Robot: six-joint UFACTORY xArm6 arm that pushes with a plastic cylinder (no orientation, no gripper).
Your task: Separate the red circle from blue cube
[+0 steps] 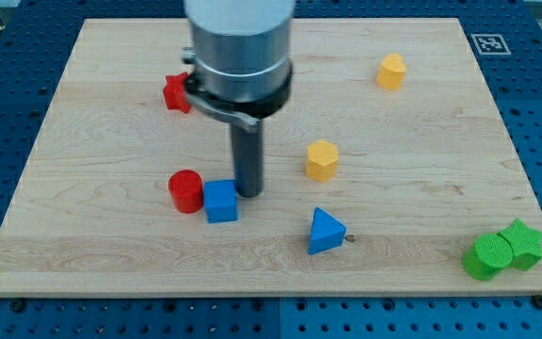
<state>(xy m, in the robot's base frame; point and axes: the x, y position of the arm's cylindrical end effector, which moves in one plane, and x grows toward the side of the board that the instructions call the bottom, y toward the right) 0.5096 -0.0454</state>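
The red circle (pixel 185 190) sits at the board's lower left. The blue cube (pixel 220 201) lies right beside it on its right, touching or nearly touching, and is slightly turned. My tip (pixel 247 193) is at the blue cube's upper right corner, touching or almost touching it. The rod rises from there to the grey arm body above.
A blue triangle (pixel 325 231) lies to the lower right of my tip. A yellow hexagon (pixel 322 159) sits to the right. A red star (pixel 174 92) is partly hidden behind the arm. Another yellow block (pixel 391 71) is at top right. Two green blocks (pixel 502 250) sit at the lower right edge.
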